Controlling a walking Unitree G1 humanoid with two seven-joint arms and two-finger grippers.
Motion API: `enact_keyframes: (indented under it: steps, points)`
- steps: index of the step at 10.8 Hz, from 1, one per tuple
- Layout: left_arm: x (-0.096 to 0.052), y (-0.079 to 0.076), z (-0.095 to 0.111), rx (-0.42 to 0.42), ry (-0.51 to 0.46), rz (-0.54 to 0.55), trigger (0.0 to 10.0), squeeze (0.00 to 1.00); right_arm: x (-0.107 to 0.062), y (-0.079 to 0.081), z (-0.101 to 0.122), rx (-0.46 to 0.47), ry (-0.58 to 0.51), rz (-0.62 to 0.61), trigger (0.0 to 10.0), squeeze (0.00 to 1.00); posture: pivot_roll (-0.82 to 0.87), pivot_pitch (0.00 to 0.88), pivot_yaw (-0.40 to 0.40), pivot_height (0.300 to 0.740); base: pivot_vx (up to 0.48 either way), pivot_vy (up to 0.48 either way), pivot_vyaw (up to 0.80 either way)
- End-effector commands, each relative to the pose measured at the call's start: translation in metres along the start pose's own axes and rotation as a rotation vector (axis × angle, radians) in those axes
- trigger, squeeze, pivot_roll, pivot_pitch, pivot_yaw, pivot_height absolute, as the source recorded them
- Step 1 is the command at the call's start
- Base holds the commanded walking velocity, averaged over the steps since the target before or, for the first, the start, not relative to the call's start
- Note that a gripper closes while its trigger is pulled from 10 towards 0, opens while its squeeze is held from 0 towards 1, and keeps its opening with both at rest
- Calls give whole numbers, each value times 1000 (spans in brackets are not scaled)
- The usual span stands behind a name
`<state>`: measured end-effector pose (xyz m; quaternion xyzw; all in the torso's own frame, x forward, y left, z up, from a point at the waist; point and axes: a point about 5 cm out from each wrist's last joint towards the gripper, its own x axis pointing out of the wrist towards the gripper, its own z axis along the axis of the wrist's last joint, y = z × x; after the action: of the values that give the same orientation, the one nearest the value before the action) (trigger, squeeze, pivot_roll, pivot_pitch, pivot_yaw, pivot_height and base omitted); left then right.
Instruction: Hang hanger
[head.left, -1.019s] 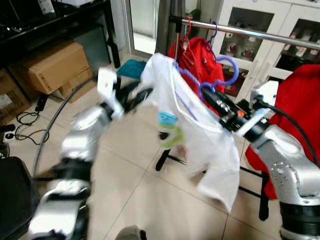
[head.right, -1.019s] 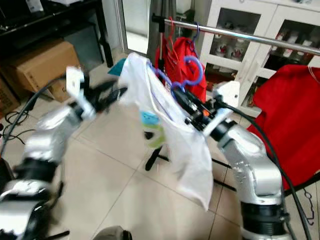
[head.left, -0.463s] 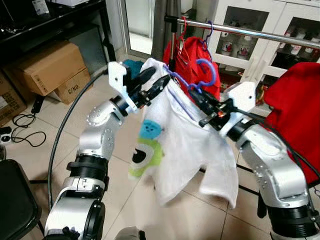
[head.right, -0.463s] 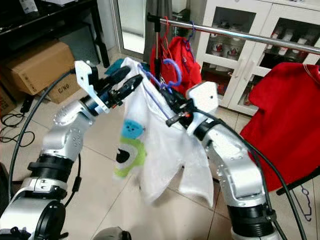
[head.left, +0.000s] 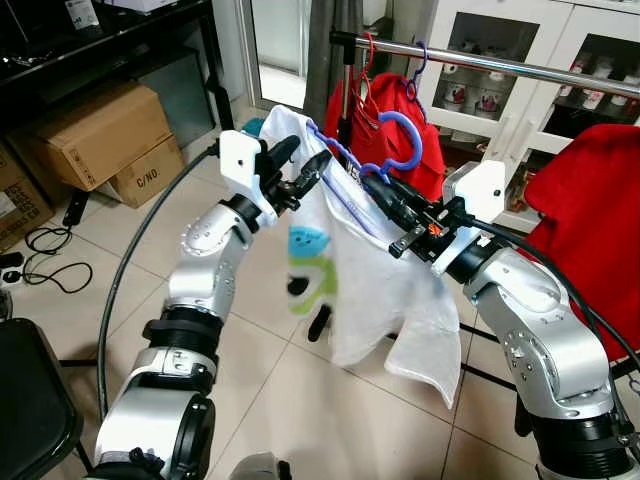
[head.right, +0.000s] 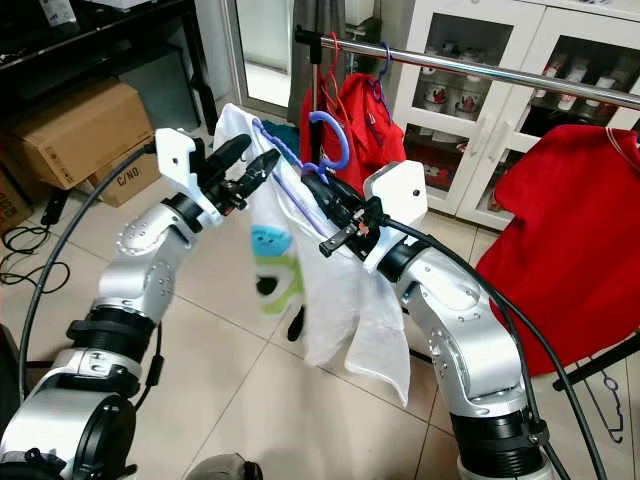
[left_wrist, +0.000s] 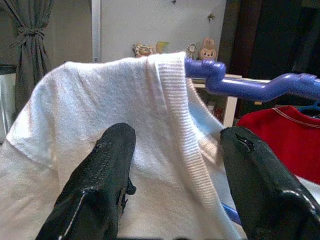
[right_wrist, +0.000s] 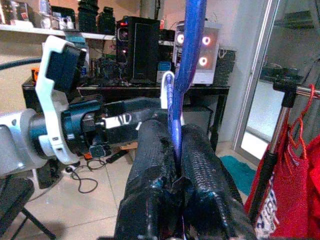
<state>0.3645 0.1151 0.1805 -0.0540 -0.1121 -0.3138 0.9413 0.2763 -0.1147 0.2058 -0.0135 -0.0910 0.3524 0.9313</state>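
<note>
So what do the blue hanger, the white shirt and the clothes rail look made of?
Blue hanger: likely plastic, smooth with a moulded hook. White shirt: soft knit cloth, ribbed collar in the left wrist view. Clothes rail: shiny silver tube, probably metal.

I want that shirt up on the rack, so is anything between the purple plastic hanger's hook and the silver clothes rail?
Nothing visible blocks it. The purple plastic hanger, carrying the white T-shirt and pinched in the right gripper, has its hook just below the silver clothes rail. The red garment already hangs close behind, crowding that stretch.
</note>
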Motion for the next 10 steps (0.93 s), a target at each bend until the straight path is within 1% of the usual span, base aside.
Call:
enact_keyframes:
  steps: [1, 2, 3, 4, 5, 6, 7, 9, 10]
  points:
    - [6, -1, 6, 24, -11, -14, 10000, 0, -1, 2, 13, -12, -64, 19, 0, 0, 11, 0, 34, 740, 0, 0, 0]
    - [7, -2, 5, 29, -14, -18, 10000, 0, -1, 2, 13, -9, -65, 30, 0, 0, 11, 0, 33, 740, 0, 0, 0]
    - [9, -4, 6, 40, -27, -12, 0, 0, -2, 0, 12, -5, -58, 31, 0, 0, 13, 0, 29, 740, 0, 0, 0]
    - [9, -7, 6, 63, -44, 22, 0, 0, -4, -2, 10, 7, -53, 20, 0, 0, 13, 0, 26, 740, 0, 0, 0]
    - [9, -8, 5, 72, -49, 35, 0, 0, -5, -3, 9, 11, -52, 15, 0, 0, 13, 0, 26, 740, 0, 0, 0]
    - [9, -10, 1, 80, -62, 89, 0, 0, -5, -7, 6, 23, -47, 1, 0, 0, 13, 0, 21, 740, 0, 0, 0]
    - [9, -11, 0, 79, -68, 106, 0, 0, -5, -8, 4, 26, -45, -5, 0, 0, 13, 0, 17, 740, 0, 0, 0]
    - [9, -17, -2, 92, -85, 137, 0, 0, -3, -7, 0, 31, -35, -12, 0, 0, 14, 0, 9, 740, 0, 0, 0]
    - [8, -18, -6, 97, -74, 153, 0, 0, -2, -6, -2, 36, -33, -10, 0, 0, 14, 0, 8, 740, 0, 0, 0]
